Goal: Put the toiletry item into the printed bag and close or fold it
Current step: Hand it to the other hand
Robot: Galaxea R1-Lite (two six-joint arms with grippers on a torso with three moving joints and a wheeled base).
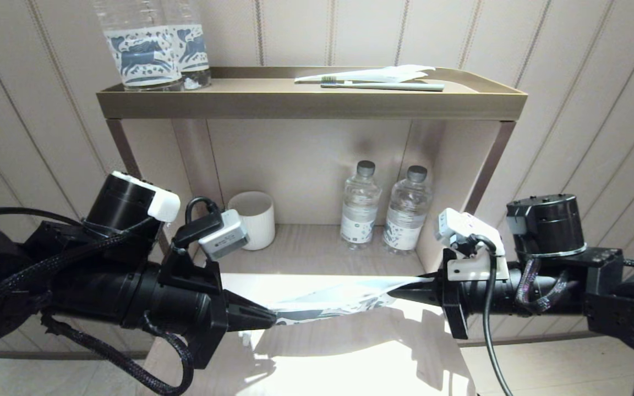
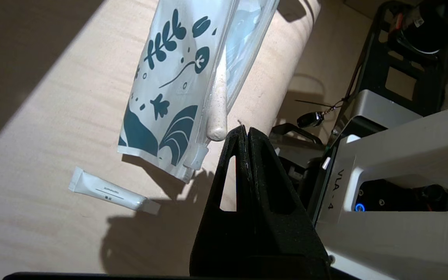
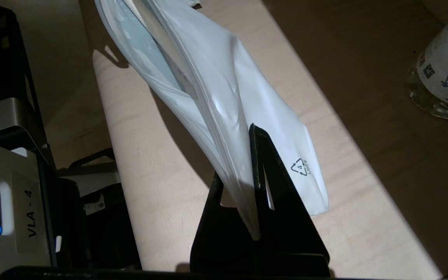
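The printed bag (image 1: 333, 302) hangs stretched above the pale table (image 1: 350, 357), between my two grippers. My right gripper (image 3: 249, 134) is shut on one end of the bag (image 3: 216, 93), whose plain white back faces that camera. In the left wrist view the blue leaf print of the bag (image 2: 169, 97) shows, with its white slider (image 2: 196, 157) at the lower corner. The rounded end of the white toothbrush (image 2: 217, 126) lies along the zip edge at the bag's mouth. My left gripper (image 2: 246, 130) is shut just beside that end, with nothing seen between its fingers.
A small white tube (image 2: 107, 193) lies on the table under the bag. On the lower shelf stand a white cup (image 1: 253, 220) and two water bottles (image 1: 360, 206). The top shelf carries horse-label bottles (image 1: 152, 52) and a grey-green toothbrush (image 1: 388, 86) with its wrapper.
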